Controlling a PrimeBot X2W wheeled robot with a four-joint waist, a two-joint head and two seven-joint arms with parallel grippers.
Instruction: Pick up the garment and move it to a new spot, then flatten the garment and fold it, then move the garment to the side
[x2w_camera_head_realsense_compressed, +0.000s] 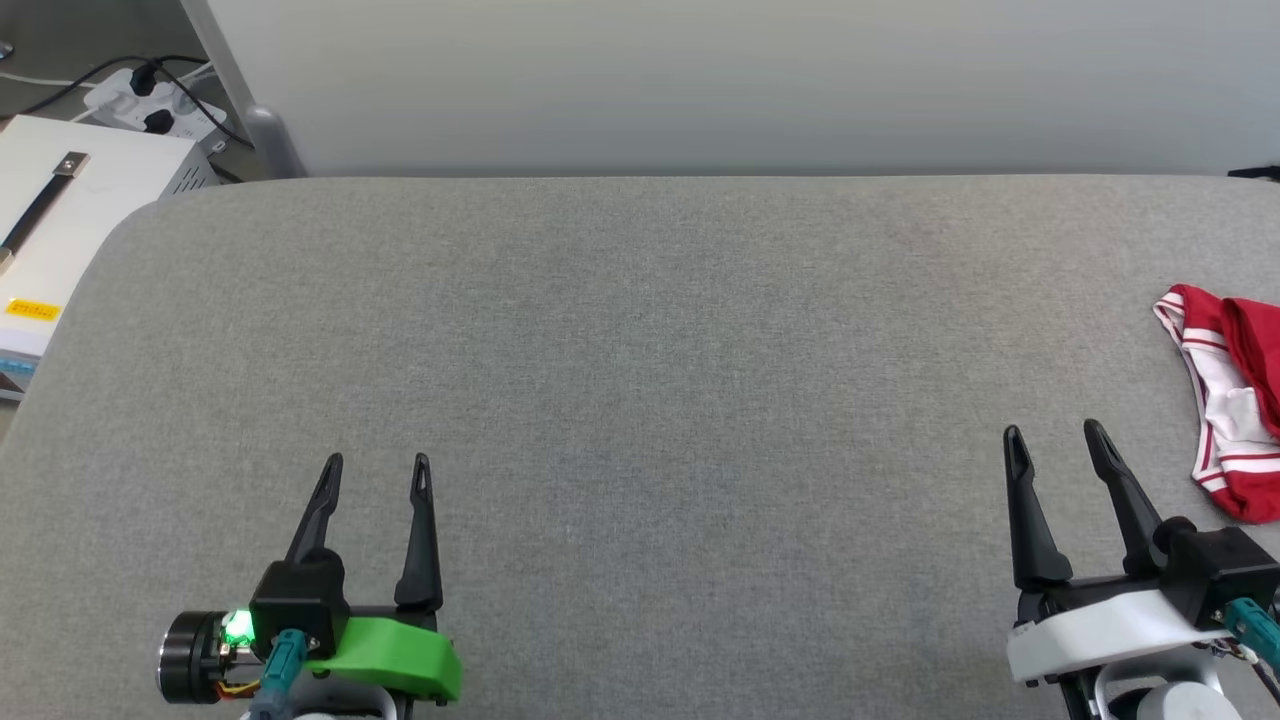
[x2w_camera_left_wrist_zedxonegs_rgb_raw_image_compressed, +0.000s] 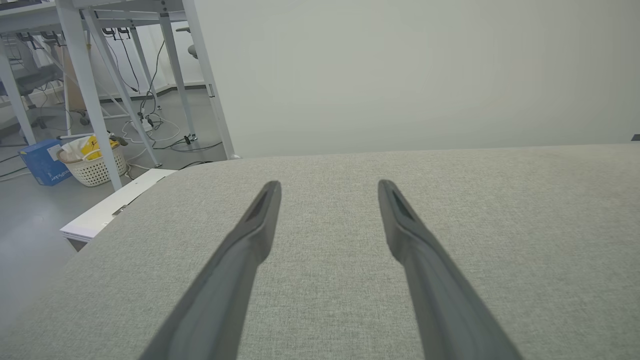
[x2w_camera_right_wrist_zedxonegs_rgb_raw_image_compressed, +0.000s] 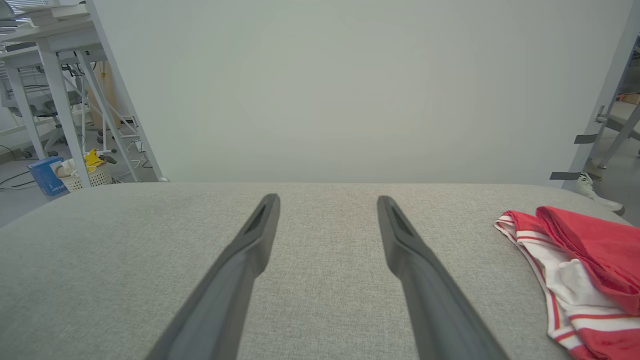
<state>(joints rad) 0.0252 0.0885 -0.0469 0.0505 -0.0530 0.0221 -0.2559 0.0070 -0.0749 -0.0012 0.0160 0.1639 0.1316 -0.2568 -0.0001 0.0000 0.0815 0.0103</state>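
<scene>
Garment (x2w_camera_head_realsense_compressed: 1228, 400) bunched at grey surface's (x2w_camera_head_realsense_compressed: 640, 350) right edge; L gripper (x2w_camera_head_realsense_compressed: 378, 460), R gripper (x2w_camera_head_realsense_compressed: 1053, 428) both spread wide (nothing held).

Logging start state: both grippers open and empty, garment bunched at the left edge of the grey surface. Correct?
Wrong side. The garment lies bunched at the right edge of the grey surface, to the right of the right gripper, as the head view shows. The rest stands: the left gripper and the right gripper are both open and empty.
</scene>
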